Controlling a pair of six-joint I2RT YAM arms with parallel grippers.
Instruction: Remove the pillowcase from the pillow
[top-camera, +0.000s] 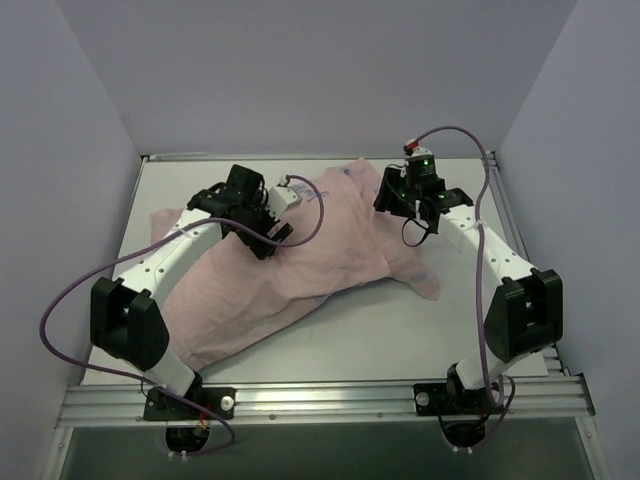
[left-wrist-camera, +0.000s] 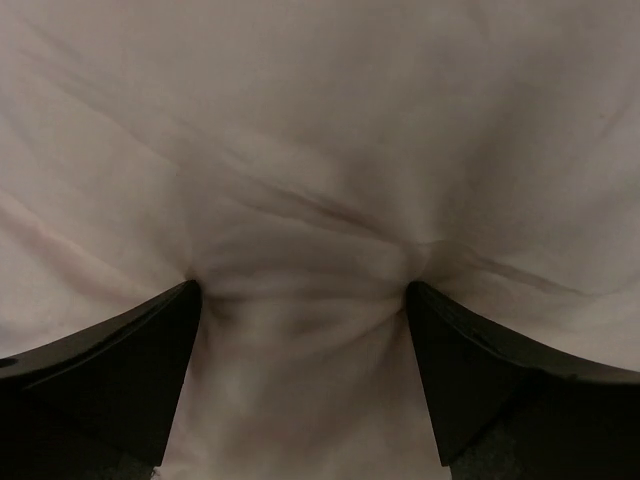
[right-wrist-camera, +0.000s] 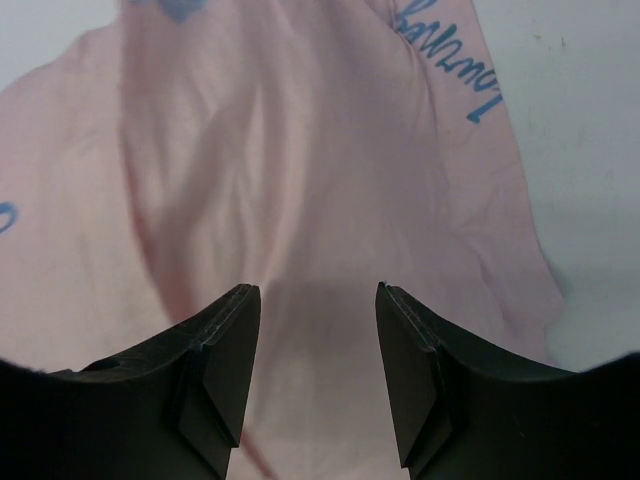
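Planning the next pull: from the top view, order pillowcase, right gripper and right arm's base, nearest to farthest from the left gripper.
1. pillowcase, directly under the left gripper.
2. right gripper, off to its right.
3. right arm's base, bottom right of the view.

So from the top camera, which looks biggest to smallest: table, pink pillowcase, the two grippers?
1. Table
2. Pillowcase
3. Left gripper and right gripper: they look about the same, so I won't rank those two.
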